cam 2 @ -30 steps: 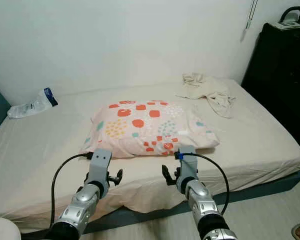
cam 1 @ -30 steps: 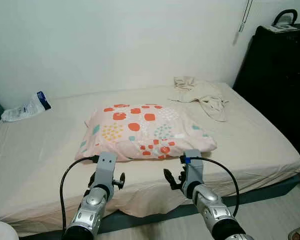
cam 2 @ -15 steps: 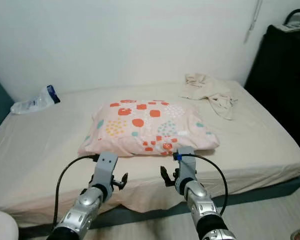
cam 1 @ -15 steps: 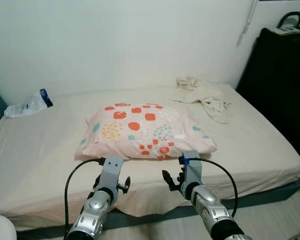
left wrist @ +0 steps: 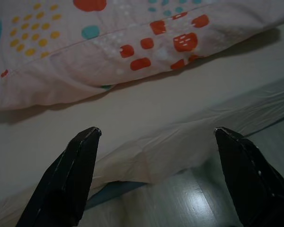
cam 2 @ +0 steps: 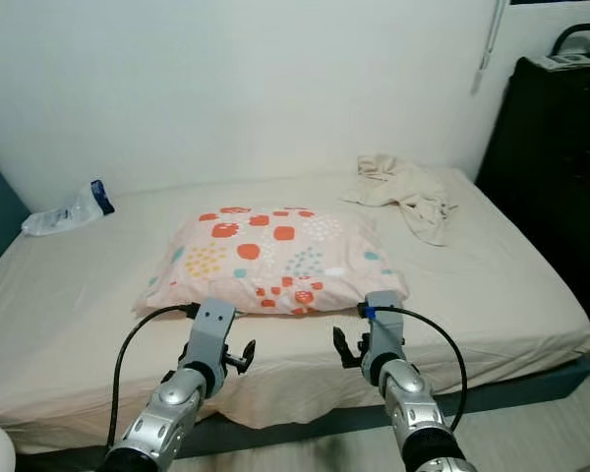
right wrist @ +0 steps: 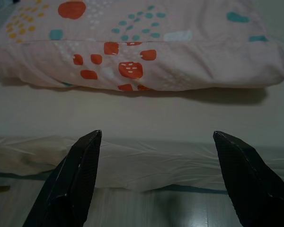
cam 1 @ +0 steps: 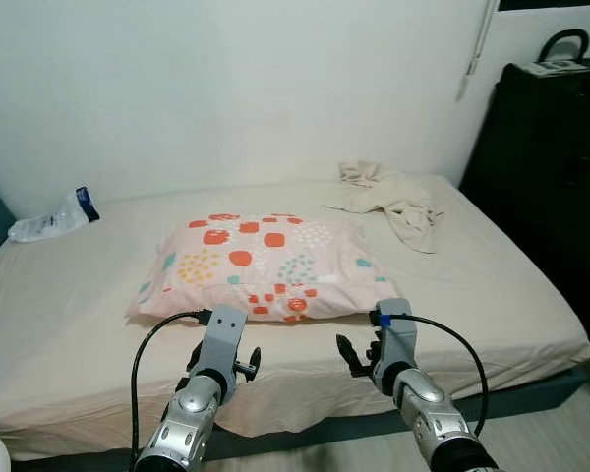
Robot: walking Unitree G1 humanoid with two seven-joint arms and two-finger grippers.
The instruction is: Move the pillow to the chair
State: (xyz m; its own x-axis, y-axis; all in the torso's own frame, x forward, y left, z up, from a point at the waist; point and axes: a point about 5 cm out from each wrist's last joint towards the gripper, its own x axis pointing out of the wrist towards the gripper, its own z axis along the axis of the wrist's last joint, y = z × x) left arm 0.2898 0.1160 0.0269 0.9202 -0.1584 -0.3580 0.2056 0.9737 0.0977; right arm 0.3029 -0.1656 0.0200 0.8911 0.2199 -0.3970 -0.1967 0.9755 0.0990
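The left end effector (cam 1: 219,359) and right end effector (cam 1: 374,356) hover over the bed's (cam 1: 69,295) near edge, and the pillow (cam 1: 259,265) lies just beyond both, a little closer than half a second ago; the whole scene has slid left with the camera. The pillow is soft pink cloth with red, teal and yellow spots. A crumpled beige cloth (cam 1: 388,197) lies far ahead of the right end effector.

In the left wrist view the black fingers (left wrist: 66,179) stand wide apart, with the pillow's seamed edge beyond their tips.

In the right wrist view the fingers (right wrist: 71,182) are spread wide too, facing the pillow's long side.
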